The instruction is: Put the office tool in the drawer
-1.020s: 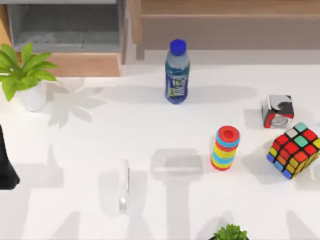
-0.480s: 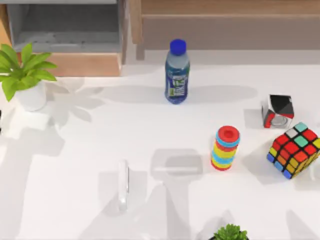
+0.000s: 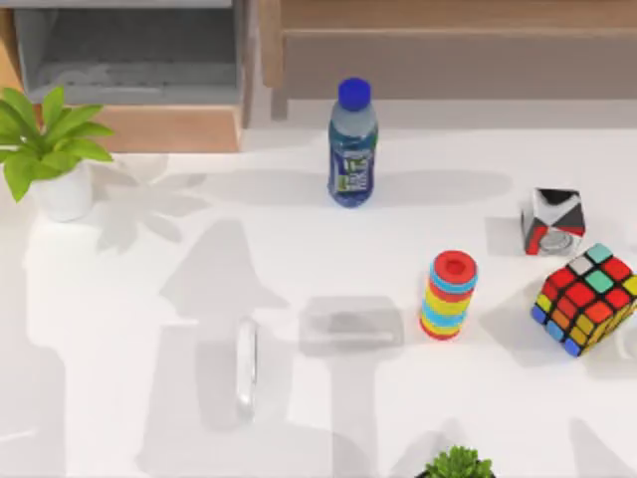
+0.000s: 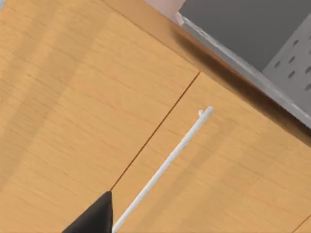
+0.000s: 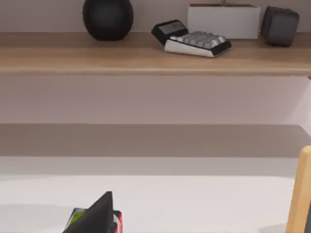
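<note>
Nothing of the job is done yet: the office tool [image 3: 246, 366] lies flat on the white table [image 3: 149, 418], well apart from the open drawer [image 3: 129, 50], with nothing gripping it, and I cannot tell either gripper's opening

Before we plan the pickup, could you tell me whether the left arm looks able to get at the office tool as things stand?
Probably yes. The office tool lies flat on open table toward the left side, touching nothing; the bottle and ring stack stand well apart from it. The left arm's camera faces the drawer's wood front, so it must first swing back.
</note>
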Action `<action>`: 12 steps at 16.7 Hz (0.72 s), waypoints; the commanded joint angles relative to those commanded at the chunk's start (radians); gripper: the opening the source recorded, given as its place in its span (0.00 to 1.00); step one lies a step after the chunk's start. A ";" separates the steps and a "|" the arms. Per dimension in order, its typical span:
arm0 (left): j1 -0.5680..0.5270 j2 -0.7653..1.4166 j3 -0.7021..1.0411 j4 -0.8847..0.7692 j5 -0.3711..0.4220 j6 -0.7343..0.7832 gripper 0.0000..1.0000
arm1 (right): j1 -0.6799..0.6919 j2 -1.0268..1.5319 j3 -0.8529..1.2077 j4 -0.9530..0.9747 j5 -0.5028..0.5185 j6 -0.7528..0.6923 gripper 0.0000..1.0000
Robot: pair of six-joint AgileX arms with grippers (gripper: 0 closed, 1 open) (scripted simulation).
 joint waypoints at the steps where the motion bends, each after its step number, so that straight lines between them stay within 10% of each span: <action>1: 0.018 0.098 0.047 0.049 0.018 0.066 1.00 | 0.000 0.000 0.000 0.000 0.000 0.000 1.00; 12: 0.153 0.863 0.414 0.436 0.154 0.578 1.00 | 0.000 0.000 0.000 0.000 0.000 0.000 1.00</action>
